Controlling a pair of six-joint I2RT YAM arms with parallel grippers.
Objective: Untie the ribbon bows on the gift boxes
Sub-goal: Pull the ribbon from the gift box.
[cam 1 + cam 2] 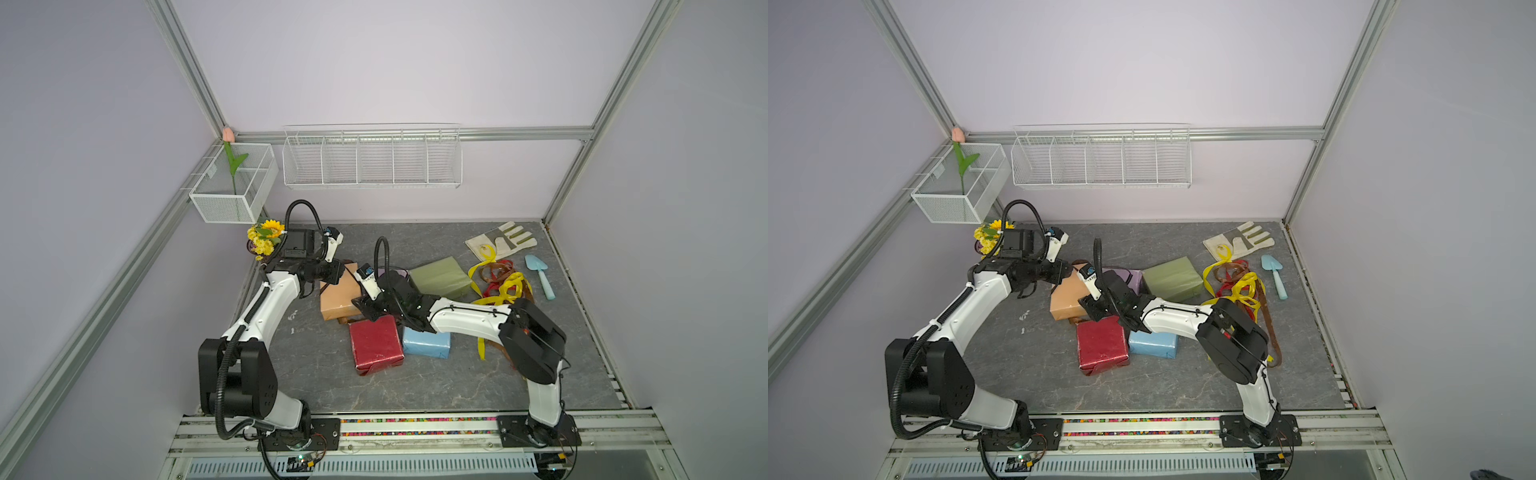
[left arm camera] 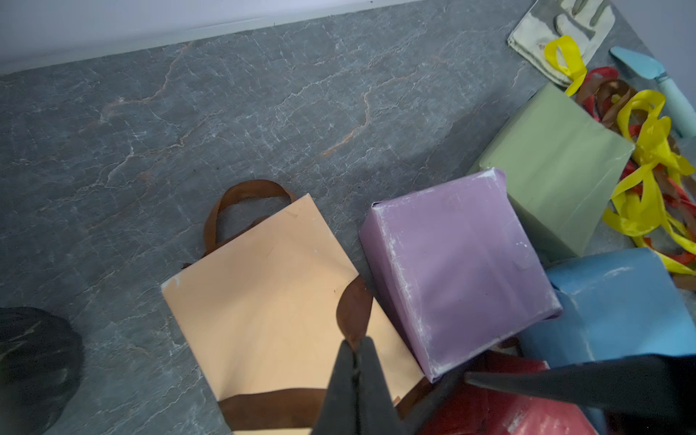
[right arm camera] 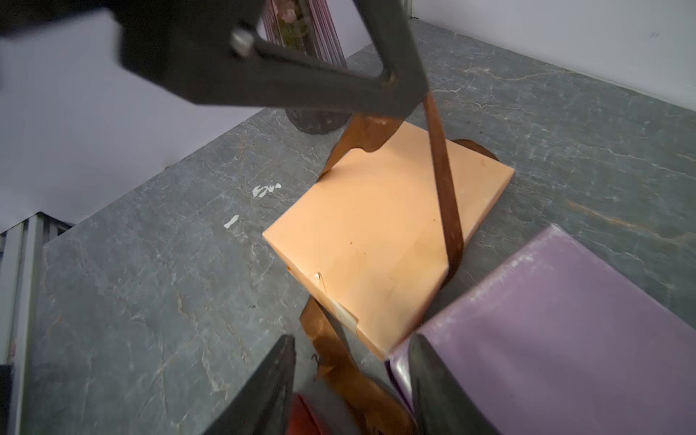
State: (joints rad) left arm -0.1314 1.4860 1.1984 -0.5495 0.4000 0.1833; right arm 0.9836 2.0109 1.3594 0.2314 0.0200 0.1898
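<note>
left gripper [image 2: 356, 352]: fingers pressed together, pinching the brown ribbon [image 2: 352, 312] right at the tips, which are raised above the tan-orange box [image 2: 271, 301].
brown ribbon: two strands drop from the left tips. One runs taut to the box edge nearest the lilac box [image 3: 565, 320], the other to the opposite edge. A loop pokes out from under the box on the side away from the fingers. A crumpled tail lies on the table [image 1: 311, 374] and runs in between the right fingers. The bow looks pulled open, but the knot itself is hidden.
tan-orange box: flat on the table, directly below the left fingertips and just ahead of the right fingertips.
right gripper [image 3: 352, 339]: fingers spread, low over the table, with the ribbon tail between them. I can't tell if either pad touches it.
lilac box: just beside one right finger, close against the tan-orange box corner.
red box [image 1: 375, 345]: just behind the right fingertips, partly under that gripper.
light blue box [image 1: 426, 345]: touching the red box, under the right forearm.
olive green box [image 1: 440, 276]: past the lilac box, apart from both sets of fingers.
loose ribbons [image 1: 503, 282]: yellow, red and brown tangle beside the olive green box, well apart from all the fingers.
work glove [image 1: 503, 241], blue trowel [image 1: 540, 276]: beyond the tangle.
</note>
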